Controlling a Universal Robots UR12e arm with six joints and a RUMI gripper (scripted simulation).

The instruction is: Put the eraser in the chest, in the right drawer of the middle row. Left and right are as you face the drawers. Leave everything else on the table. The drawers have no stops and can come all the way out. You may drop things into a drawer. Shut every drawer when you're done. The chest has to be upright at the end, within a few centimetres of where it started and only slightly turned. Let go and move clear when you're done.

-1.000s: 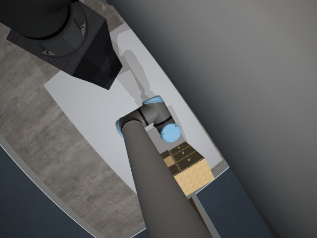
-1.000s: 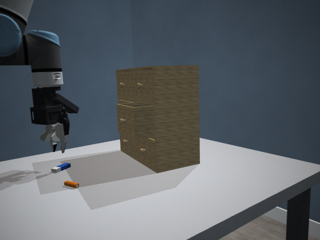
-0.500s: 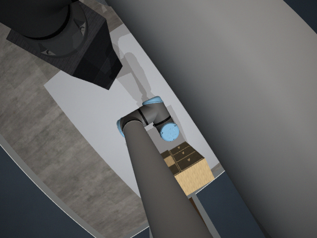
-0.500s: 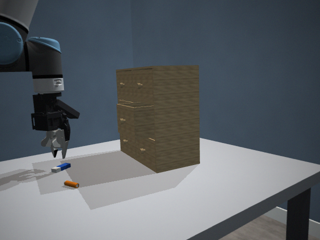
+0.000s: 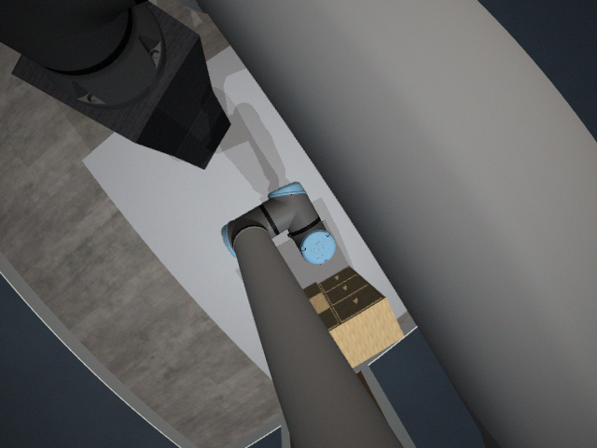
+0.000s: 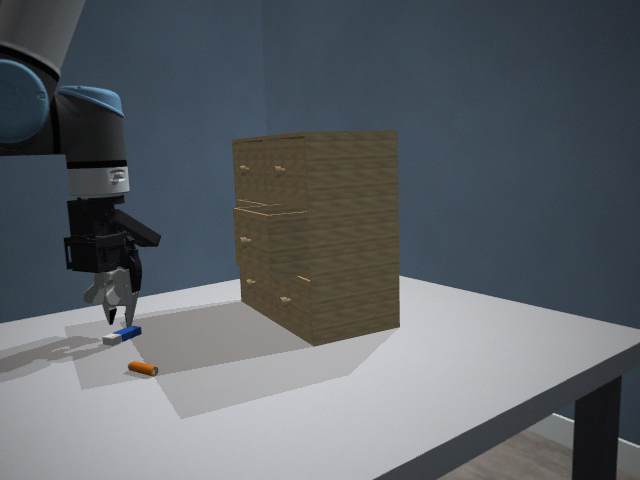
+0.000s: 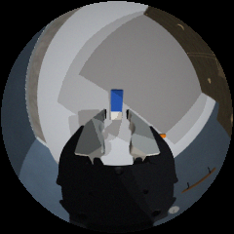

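Note:
The eraser (image 6: 121,334), blue with a white end, lies flat on the white table left of the chest (image 6: 315,232). My gripper (image 6: 119,315) points down just above it, with the fingers a little apart and nothing between them. In the wrist view the eraser (image 7: 116,103) lies just beyond the fingertips. The wooden chest stands upright with three rows of two drawers. A middle-row drawer (image 6: 268,227) on the near side stands pulled out part way. In the overhead view the arm hides the eraser and part of the chest (image 5: 354,308).
An orange battery (image 6: 142,368) lies on the table a short way in front of the eraser; it shows at the right of the fingers in the wrist view (image 7: 163,136). The table's edge runs along the right.

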